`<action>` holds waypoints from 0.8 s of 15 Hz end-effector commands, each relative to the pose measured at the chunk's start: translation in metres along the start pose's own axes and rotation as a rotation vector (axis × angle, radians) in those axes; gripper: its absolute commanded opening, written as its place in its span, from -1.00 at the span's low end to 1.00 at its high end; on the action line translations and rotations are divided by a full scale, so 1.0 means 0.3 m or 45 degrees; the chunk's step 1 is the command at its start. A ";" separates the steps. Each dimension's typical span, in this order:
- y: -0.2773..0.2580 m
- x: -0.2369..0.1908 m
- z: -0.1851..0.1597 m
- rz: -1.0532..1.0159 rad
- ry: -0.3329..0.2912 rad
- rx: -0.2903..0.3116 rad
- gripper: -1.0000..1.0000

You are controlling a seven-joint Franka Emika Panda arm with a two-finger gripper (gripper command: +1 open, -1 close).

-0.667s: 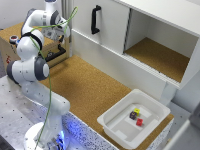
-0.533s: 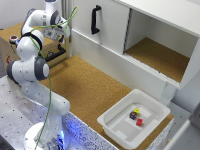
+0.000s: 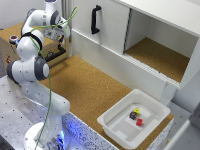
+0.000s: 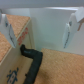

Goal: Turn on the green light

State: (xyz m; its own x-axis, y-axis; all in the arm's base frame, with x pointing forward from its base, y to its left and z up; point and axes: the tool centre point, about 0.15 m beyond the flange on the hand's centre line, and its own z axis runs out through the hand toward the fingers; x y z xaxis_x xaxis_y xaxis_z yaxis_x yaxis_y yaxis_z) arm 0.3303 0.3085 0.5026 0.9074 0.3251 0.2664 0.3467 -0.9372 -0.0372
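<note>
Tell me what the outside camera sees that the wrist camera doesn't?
Only the exterior view shows the robot arm, the white tray with small blocks, the open cupboard and its door handle. Only the wrist view shows the gripper's two fingers close up, spread apart. Both show the black handle on the wooden box and the cork surface.

A robot lab — a white robot arm [image 3: 30, 70] bolted to a metal table full of holes [image 3: 12, 117].
</note>
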 end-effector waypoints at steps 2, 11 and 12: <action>-0.262 0.097 -0.065 -0.435 -0.084 0.025 1.00; -0.560 -0.195 -0.117 -0.949 -0.211 0.086 1.00; -0.579 -0.219 -0.115 -0.976 -0.205 0.079 1.00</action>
State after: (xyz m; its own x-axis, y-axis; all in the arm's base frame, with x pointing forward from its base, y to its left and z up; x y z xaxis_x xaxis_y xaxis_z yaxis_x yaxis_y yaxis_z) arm 0.2450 0.4158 0.5214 0.5364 0.8189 0.2041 0.8370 -0.5472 -0.0040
